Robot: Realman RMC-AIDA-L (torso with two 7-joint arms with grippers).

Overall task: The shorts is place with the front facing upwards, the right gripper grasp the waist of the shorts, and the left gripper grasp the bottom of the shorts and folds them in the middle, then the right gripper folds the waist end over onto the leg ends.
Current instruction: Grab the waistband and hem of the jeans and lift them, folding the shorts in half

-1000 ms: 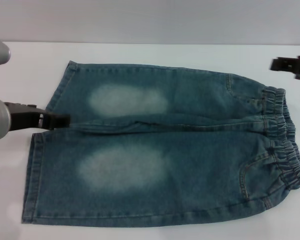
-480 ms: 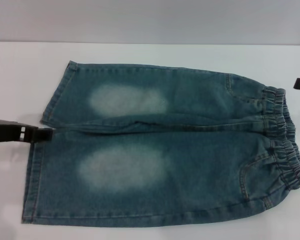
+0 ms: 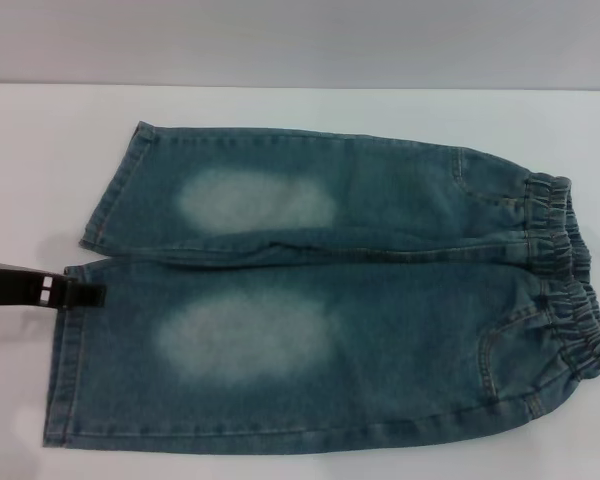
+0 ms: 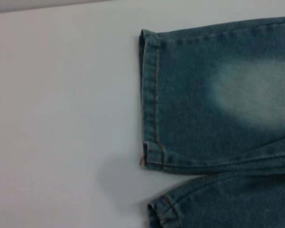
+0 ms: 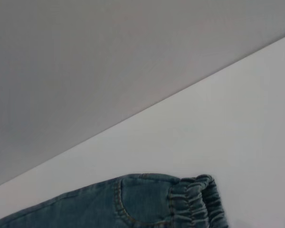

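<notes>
Beside the near leg's hem, the left gripper (image 3: pixel 88 296) has slid back and toward the robot from the gap between the legs; whether it is spread, I cannot tell. Ahead of it the shorts (image 3: pixel 330 290) lie flat, unfolded, on the bench (image 3: pixel 40 140). The right gripper has left view, so no grasp has begun.

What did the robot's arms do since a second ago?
The left gripper slid back toward the robot's left and a bit nearer, from between the leg hems to the near leg's hem edge. The right gripper, seen earlier at the far right beyond the waistband, has moved out of sight. Neither took hold of anything. The shorts lie flat and unfolded as before, on the white table.
</notes>
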